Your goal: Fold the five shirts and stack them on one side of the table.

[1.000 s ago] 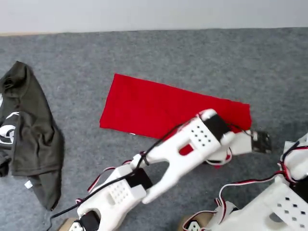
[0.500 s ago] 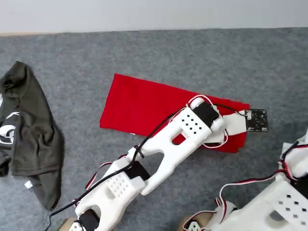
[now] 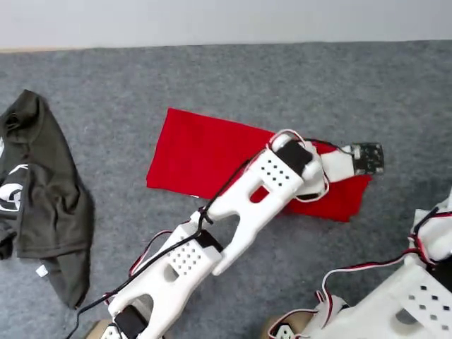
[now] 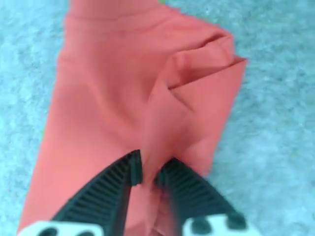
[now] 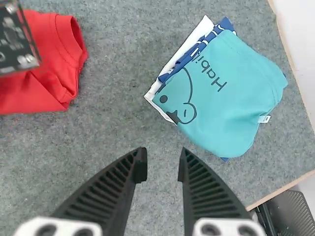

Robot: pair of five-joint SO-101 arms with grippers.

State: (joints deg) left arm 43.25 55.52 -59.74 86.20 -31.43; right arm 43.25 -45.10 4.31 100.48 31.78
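Your left gripper [image 4: 147, 169] has its jaws pinching a raised fold of the red shirt [image 4: 103, 98], whose length runs straight ahead of them to a doubled-over corner.

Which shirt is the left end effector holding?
The red shirt: a fold of it is pinched in the left end effector. The dark shirt lies crumpled and the teal shirt folded, both apart from it.

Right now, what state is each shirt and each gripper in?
red shirt: folded into a long strip, one end pinched.
left gripper: shut on the red shirt.
dark shirt: crumpled, not folded.
teal shirt: folded, lying on top of folded blue and white fabric.
right gripper: open, holding nothing.
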